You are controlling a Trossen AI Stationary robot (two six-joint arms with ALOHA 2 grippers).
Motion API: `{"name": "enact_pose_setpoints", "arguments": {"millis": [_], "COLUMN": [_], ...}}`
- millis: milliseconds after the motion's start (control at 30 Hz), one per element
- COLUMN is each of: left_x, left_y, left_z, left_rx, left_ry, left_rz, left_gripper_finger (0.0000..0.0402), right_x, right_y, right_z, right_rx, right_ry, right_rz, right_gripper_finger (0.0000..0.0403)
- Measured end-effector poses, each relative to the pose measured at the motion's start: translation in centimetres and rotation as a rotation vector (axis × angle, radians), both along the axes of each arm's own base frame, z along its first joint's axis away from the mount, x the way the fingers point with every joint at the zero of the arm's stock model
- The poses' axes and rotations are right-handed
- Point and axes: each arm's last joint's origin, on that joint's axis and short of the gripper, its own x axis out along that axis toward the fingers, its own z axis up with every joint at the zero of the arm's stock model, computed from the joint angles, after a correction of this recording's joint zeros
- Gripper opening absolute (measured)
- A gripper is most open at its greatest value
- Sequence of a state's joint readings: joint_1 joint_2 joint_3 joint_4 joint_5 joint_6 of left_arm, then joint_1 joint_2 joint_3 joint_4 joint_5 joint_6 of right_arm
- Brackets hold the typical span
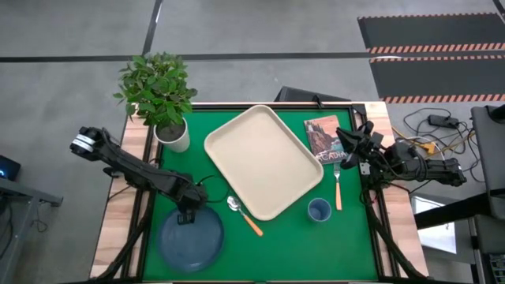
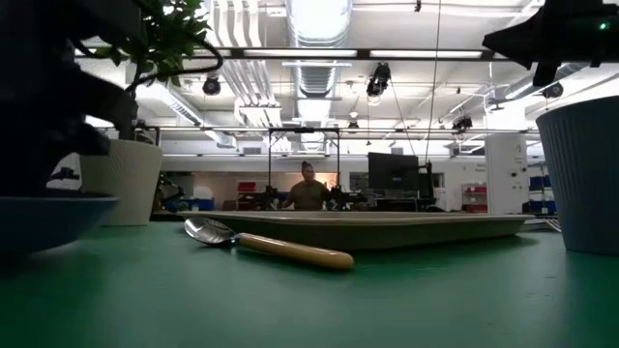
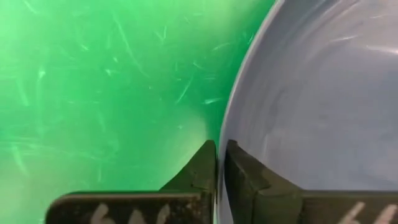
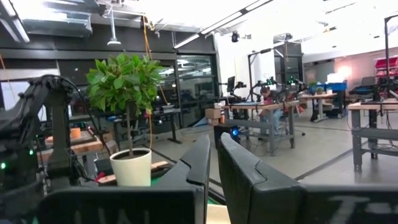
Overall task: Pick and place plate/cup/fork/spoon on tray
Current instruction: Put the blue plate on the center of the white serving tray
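The blue plate (image 1: 192, 243) lies at the table's near left; it also shows in the low view (image 2: 39, 220). My left gripper (image 1: 188, 213) is shut on the plate's far rim. The cream tray (image 1: 263, 160) lies in the middle. The spoon (image 1: 245, 215) lies on the mat by the tray's near edge, its bowl toward the plate. The blue cup (image 1: 319, 210) stands near the tray's near right corner. The fork (image 1: 338, 185) lies right of the tray. My right gripper (image 1: 345, 140) is shut and empty above the book's right side, fingers level. My left gripper pinches the plate's far rim (image 3: 222, 134) between its two fingers, one finger (image 3: 200, 167) outside over the green mat and one (image 3: 245, 171) on the plate's inner side. The fingers come from above, pointing down. The plate still rests on the mat.
A white pot (image 1: 173, 136) with a green plant stands at the far left corner. A brown-covered book (image 1: 322, 136) lies right of the tray's far end. Green mat shows free between plate and cup (image 1: 268, 252). A person shows far behind in the low view (image 2: 308, 189).
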State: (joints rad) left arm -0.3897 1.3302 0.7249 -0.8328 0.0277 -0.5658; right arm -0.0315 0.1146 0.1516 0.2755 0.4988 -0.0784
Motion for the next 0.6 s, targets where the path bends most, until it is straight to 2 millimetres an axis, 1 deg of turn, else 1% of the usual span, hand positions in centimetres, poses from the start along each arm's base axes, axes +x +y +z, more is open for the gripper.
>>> {"name": "enact_pose_setpoints", "arguments": {"millis": [167, 400, 500, 600], "left_x": [-0.6, -2.6, -3.3, -3.5], "left_y": [0.4, 1.4, 1.8, 2.5], "left_z": [2.5, 6.0, 7.7, 9.4], "left_rx": [-0.025, -0.070, -0.097, -0.048], "left_ry": [-0.115, -0.316, -0.472, -0.682], "left_rz": [0.058, 0.133, 0.177, 0.310], "left_gripper_finger": [0.0000, 0.0001, 0.0001, 0.0001], "right_x": [0.0, 0.0, 0.0, 0.0], "right_y": [0.0, 0.0, 0.0, 0.0], "right_z": [-0.1, -0.1, -0.1, -0.1], "right_rx": [0.000, 0.000, 0.000, 0.000], "right_ry": [0.009, 0.009, 0.009, 0.009], "right_rz": [0.000, 0.000, 0.000, 0.000], "right_gripper_finger": [0.0022, 0.0022, 0.0022, 0.0022]}}
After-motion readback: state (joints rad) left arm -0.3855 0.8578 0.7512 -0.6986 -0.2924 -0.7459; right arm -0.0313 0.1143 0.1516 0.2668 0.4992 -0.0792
